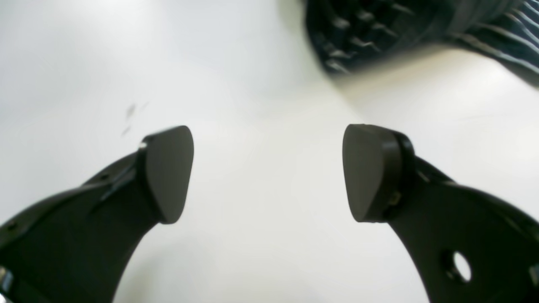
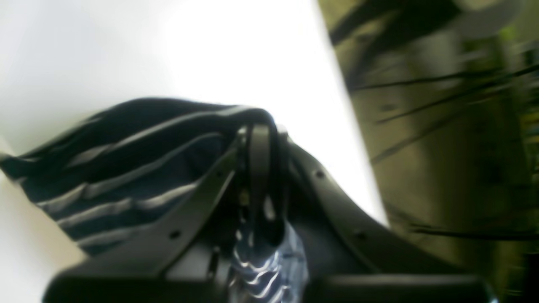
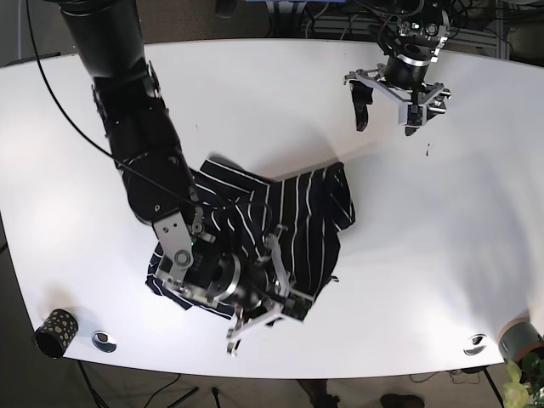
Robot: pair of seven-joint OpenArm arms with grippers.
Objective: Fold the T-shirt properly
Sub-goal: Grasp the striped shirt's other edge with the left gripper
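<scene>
The right tool is pressed together on a fold of the striped T-shirt at the garment's near edge; in its wrist view the cloth drapes over the closed tips, though that picture is blurred, so how deep the pinch goes is hard to say. The shirt lies crumpled on the white surface, running from this tool away toward the far side. The left tool hangs spread and empty, well apart beyond the shirt's far corner. A small patterned cup sits clear at the near corner.
</scene>
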